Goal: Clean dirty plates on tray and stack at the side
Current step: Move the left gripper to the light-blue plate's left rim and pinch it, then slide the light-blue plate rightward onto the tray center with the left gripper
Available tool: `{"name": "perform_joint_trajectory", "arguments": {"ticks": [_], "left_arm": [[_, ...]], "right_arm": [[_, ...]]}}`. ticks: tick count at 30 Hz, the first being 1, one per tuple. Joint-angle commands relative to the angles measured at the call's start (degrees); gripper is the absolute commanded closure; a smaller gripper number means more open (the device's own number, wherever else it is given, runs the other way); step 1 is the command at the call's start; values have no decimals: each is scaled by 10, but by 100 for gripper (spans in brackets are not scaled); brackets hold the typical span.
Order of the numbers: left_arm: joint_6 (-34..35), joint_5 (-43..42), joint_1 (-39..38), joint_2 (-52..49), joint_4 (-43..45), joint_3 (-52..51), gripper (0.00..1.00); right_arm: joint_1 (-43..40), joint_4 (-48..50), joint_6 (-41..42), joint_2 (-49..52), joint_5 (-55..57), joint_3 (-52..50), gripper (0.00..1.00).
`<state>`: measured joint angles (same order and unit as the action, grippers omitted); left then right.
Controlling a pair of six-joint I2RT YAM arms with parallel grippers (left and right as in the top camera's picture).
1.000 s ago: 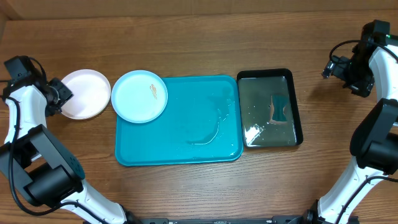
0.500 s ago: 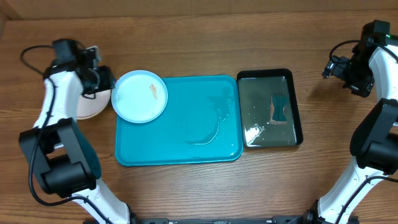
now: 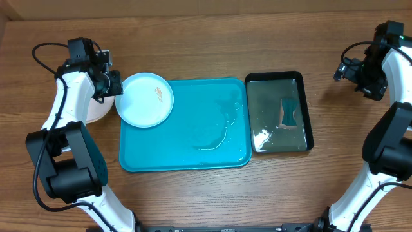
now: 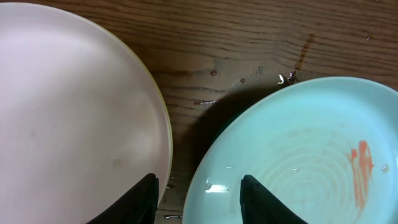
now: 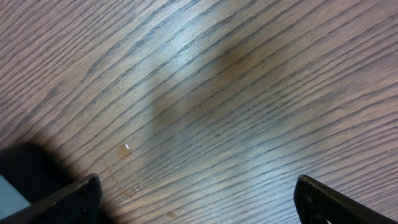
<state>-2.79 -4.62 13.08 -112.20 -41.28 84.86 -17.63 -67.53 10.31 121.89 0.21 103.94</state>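
left hand [image 4: 199, 180] half-open, empty, just left of tray [image 3: 187, 161] | right hand [image 5: 198, 183] wide open | risk: finger nudges smeared blue plate [image 3: 145, 100] sideways

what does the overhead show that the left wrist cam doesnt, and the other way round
Only the overhead: the turquoise tray, the black tray to its right with a small teal item in it, and the right arm. Only the left wrist: water drops on the wood between the plates, and the left gripper open over that gap. Both: the light blue plate with its orange smear, and the white plate beside it.
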Motion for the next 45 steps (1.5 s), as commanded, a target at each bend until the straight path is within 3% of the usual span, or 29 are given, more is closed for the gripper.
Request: {"name": "perform_joint_trajectory", "arguments": {"ticks": [1, 22, 30, 35, 37, 39, 45], "left_arm": [[-9, 8, -5, -9, -5, 4, 56], [-9, 8, -5, -9, 14, -61, 68], [12, 5, -5, -9, 4, -61, 96], [17, 1, -5, -9, -14, -61, 96], [18, 1, -5, -9, -17, -61, 78], [17, 2, -5, -9, -16, -61, 73], [17, 2, -5, -9, 1, -61, 76]], "right_arm": [[-1, 2, 2, -17, -3, 10, 0], [-1, 4, 2, -17, -3, 10, 0], [-1, 4, 2, -17, -3, 10, 0], [-1, 5, 2, -17, -3, 10, 0], [-1, 4, 2, -17, -3, 10, 0], [-1, 5, 2, -17, -3, 10, 0], [-1, 4, 2, -17, -3, 10, 0]]}}
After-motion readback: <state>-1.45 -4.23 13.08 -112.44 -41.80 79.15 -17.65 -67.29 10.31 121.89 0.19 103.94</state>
